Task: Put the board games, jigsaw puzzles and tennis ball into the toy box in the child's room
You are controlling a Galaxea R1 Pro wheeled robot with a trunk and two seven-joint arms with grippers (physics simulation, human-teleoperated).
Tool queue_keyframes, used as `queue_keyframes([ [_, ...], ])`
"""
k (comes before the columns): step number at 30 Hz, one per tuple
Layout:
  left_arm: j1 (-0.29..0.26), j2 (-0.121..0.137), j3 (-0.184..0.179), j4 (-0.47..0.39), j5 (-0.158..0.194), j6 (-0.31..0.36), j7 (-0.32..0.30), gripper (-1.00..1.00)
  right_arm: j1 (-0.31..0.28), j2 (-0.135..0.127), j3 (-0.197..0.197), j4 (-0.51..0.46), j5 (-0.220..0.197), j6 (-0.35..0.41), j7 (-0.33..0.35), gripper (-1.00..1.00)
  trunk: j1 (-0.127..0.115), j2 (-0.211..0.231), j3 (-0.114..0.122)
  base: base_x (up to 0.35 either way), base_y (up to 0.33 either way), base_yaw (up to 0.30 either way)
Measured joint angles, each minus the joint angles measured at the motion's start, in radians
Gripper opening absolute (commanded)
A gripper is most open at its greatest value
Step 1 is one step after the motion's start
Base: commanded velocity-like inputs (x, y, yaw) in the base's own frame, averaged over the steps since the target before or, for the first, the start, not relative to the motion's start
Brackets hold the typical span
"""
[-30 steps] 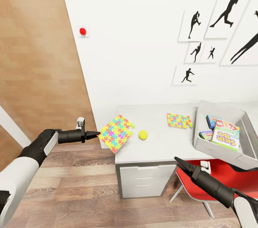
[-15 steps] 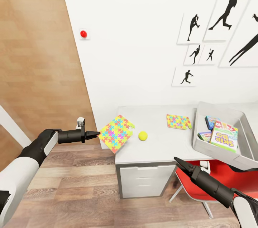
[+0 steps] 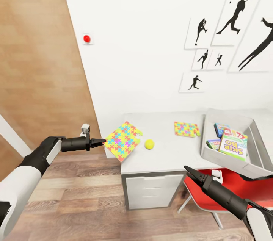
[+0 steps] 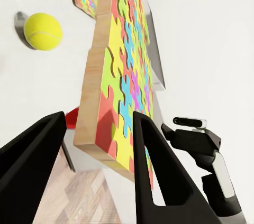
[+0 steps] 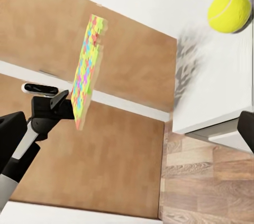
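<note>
Gripping one corner of a colourful jigsaw puzzle [image 3: 123,141], the left gripper [image 3: 102,142] holds the board tilted in the air at the left centre of the head view, at the near-left corner of the table [image 3: 167,150]; the left wrist view shows its two black fingers [image 4: 153,160] closed on either side of the puzzle's edge. The corner hold appears chosen so that the flat board can be carried clear of the tabletop and swung across toward the toy box [image 3: 231,144], which sits at the right edge of the frame on the same table. That box already contains the board games [image 3: 232,143], the green and white SKIP-BO box lying uppermost. A second jigsaw puzzle [image 3: 186,129] lies flat on the table between the ball and the box, and the tennis ball [image 3: 149,144] rests on the table just beside the held puzzle; both remain to be collected. The right gripper [image 3: 188,169] hangs low at the lower right of the frame, in front of the table's drawer unit and near a red chair [image 3: 212,191], holding nothing; its jaws are parted. The judged step is transport of the held puzzle to the box.
</note>
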Motion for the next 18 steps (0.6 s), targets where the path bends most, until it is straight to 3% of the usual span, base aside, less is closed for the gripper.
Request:
queue_keyframes([
  [12, 0.000, 0.000, 0.000, 0.000, 0.000, 0.000, 0.000, -1.00, 0.000, 0.000, 0.000, -0.001, -0.003, -0.003, 0.006, 1.00, -0.046, 0.084, 0.053, 0.000, 0.000, -0.168],
  [18, 0.000, 0.000, 0.000, 0.000, 0.000, 0.000, 0.000, -1.00, 0.003, -0.001, 0.006, 0.000, -0.003, -0.081, 0.006, 1.00, -0.069, 0.126, 0.081, 0.000, 0.000, -0.133],
])
